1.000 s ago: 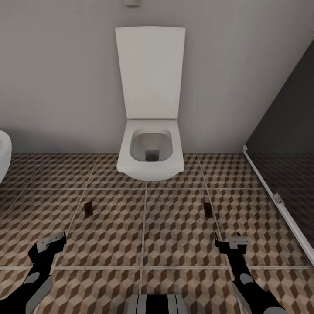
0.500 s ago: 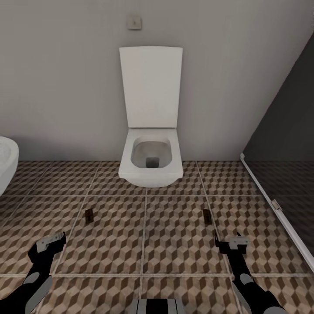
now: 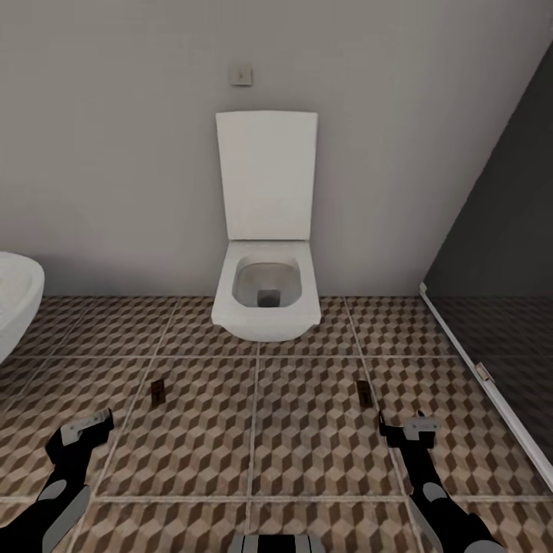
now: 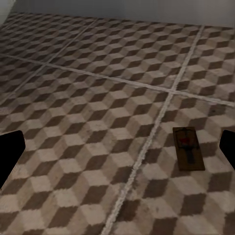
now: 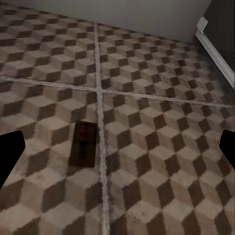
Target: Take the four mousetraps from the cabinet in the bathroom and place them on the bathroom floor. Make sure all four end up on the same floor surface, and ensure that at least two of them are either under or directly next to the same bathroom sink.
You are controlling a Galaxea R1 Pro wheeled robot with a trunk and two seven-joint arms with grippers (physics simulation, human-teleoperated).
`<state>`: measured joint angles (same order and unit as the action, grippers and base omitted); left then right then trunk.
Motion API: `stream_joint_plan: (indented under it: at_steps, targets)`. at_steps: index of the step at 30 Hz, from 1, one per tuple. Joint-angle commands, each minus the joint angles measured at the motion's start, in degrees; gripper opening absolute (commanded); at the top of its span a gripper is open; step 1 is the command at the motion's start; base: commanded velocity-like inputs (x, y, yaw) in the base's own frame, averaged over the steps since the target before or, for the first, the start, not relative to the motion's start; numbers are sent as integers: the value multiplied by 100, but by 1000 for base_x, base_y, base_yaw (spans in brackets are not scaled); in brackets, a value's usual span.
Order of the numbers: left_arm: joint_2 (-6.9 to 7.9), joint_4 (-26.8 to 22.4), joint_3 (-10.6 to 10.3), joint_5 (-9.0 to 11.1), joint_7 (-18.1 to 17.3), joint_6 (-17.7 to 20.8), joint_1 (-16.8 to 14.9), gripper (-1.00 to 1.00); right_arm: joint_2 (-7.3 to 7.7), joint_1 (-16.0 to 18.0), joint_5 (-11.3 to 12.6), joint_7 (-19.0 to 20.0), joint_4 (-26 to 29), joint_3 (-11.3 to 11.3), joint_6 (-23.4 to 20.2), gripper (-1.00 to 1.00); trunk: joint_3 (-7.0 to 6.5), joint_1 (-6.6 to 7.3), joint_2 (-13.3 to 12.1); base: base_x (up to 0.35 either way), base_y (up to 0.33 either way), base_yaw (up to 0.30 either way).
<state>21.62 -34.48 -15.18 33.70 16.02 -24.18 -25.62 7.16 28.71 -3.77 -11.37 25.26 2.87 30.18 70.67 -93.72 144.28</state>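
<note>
Mousetraps lie on the bathroom floor, one just ahead of each arm's jaws, all apart.

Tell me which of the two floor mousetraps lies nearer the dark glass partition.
The mousetrap ahead of the right end effector, beside a grout line; the other mousetrap lies toward the left, nearer the white basin's edge.

**Tile, porcelain and dark wood: the bathroom's surfaces**

The bathroom floor is matt tile printed with brown-and-beige cubes, slightly worn-looking, with pale grout lines; the toilet looks like smooth white ceramic with a soft sheen, its raised lid flat and satiny; the wall is plain matt grey; a dark panel at the right looks glossy, edged by a white strip; the left mousetrap and the right mousetrap are dull dark-brown slabs, wood-like, with small thin metal parts.
</note>
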Motion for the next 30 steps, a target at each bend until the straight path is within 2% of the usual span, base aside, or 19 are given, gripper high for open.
stream_joint_plan:
  at_steps: [1,5,8,14,24,30]
  targets:
    - [15,1,-45,32,50,-26,-4,100,4,3,-37,-59,-9,30,1,100,-19,3,0,0,0,0]
    - [46,102,-22,37,43,-26,-4,100,4,3,-21,-59,-38,22,-6,100,-107,14,-5,0,0,0]
    - [35,392,-21,45,20,-30,-4,100,4,3,-14,-59,-104,-34,-9,100,-174,21,-9,0,0,0]
    - [1,1010,-27,78,-57,-52,-4,100,4,3,-3,-24,-503,-310,-14,100,-307,37,-17,0,0,0]
    - [-35,1484,-29,97,-120,-44,-4,100,-3,3,-5,-13,-1095,-340,-12,100,-528,63,-31,0,0,0]
    - [-144,1777,-29,101,-167,-51,-2,100,-4,3,-9,-2,-1504,-340,-15,100,-661,78,-39,0,0,0]
